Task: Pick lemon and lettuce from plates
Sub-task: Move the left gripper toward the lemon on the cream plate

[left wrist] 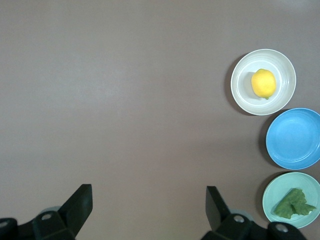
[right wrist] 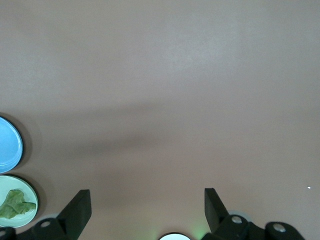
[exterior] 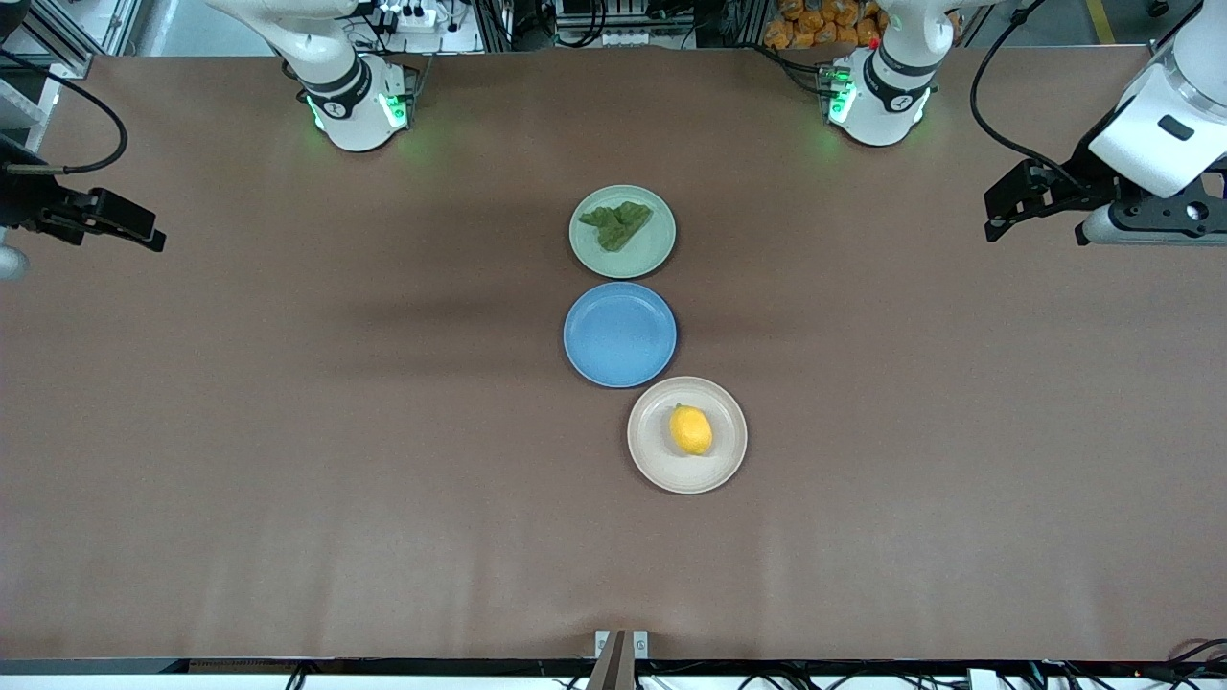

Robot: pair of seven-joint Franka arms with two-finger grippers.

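Observation:
The lemon (exterior: 690,430) lies on the beige plate (exterior: 652,460), the plate nearest the front camera; both also show in the left wrist view, lemon (left wrist: 263,83) on plate (left wrist: 240,95). The lettuce (exterior: 616,222) lies on the mint green plate (exterior: 652,254), nearest the robots' bases; it also shows in the left wrist view (left wrist: 293,204) and the right wrist view (right wrist: 16,204). My left gripper (exterior: 997,228) hangs open and empty high over the left arm's end of the table. My right gripper (exterior: 153,240) hangs open and empty over the right arm's end.
An empty bright blue plate (exterior: 620,334) sits between the two task plates, touching or nearly touching both. The brown table (exterior: 288,431) spreads wide around the three plates. The arms' bases stand at the table's edge by the robots.

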